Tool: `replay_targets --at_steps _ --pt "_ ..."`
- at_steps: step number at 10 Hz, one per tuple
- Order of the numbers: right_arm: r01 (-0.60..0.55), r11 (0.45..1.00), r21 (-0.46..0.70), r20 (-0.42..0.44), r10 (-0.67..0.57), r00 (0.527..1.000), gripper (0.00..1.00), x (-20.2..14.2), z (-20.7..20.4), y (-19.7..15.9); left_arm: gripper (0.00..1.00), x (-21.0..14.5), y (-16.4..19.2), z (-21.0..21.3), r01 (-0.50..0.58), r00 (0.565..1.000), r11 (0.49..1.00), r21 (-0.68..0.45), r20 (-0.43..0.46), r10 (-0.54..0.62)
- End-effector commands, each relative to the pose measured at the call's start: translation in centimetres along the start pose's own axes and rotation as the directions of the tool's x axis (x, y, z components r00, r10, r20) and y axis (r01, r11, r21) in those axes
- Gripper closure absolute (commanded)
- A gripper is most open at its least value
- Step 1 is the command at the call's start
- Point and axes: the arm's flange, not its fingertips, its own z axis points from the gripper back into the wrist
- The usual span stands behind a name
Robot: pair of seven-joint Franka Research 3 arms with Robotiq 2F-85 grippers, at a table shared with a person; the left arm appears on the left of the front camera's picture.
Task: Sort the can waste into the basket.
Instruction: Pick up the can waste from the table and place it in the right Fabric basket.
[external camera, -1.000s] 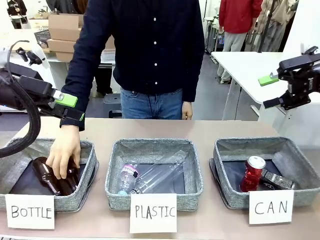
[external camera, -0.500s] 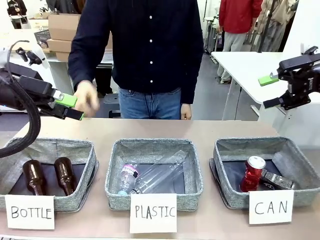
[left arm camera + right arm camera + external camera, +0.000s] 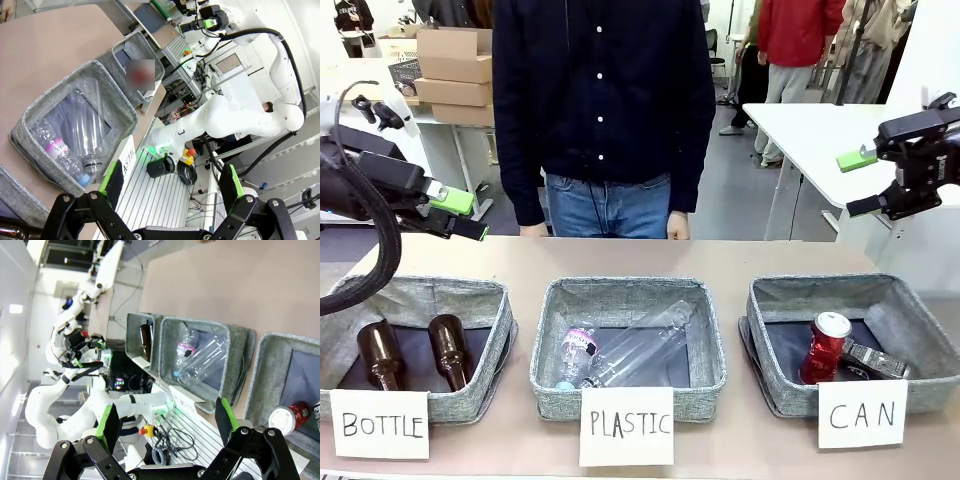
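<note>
The red can [image 3: 825, 347] with a silver top stands upright in the grey CAN basket [image 3: 850, 284] at the front right. The silvery-grey can [image 3: 873, 358] lies beside it, on its right. A white card lettered "CAN" [image 3: 862, 414] leans on the basket's front wall. My right gripper [image 3: 858, 183] hangs open high above the basket's far right, holding nothing. In the right wrist view, the red can [image 3: 290, 416] shows in the basket [image 3: 260, 370] past the open right gripper [image 3: 166, 422]. My left gripper [image 3: 460, 213] is open and empty, above the far left bin; its wrist view shows the open left gripper [image 3: 171, 185].
A bin carded "PLASTIC" [image 3: 628, 292] in the middle holds clear plastic bottles [image 3: 620, 355]. The "BOTTLE" bin [image 3: 420, 290] on the left holds two brown glass bottles [image 3: 448, 350]. A person [image 3: 605, 100] stands at the table's far edge with arms down.
The person's hand has left the BOTTLE bin and dropped to their side, leaving two brown bottles in it. Both grippers stay where they were.
</note>
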Motion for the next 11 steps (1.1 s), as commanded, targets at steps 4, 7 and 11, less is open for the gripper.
replay_targets --at_steps 4,7,11 --pt "-0.029 1.000 -0.005 -0.008 0.029 1.000 0.00 0.02 0.19 -0.08 0.00 -0.29 -0.25 -0.24 -0.006 1.000 1.000 -0.017 0.020 0.006" --pt "-0.029 1.000 -0.005 -0.008 0.029 1.000 0.00 0.02 0.19 -0.08 0.00 -0.29 -0.25 -0.24 -0.006 1.000 1.000 -0.017 0.020 0.006" --pt "-0.029 1.000 -0.005 -0.008 0.029 1.000 0.00 0.02 0.19 -0.08 0.00 -0.29 -0.25 -0.24 -0.006 1.000 1.000 -0.017 0.020 0.006"
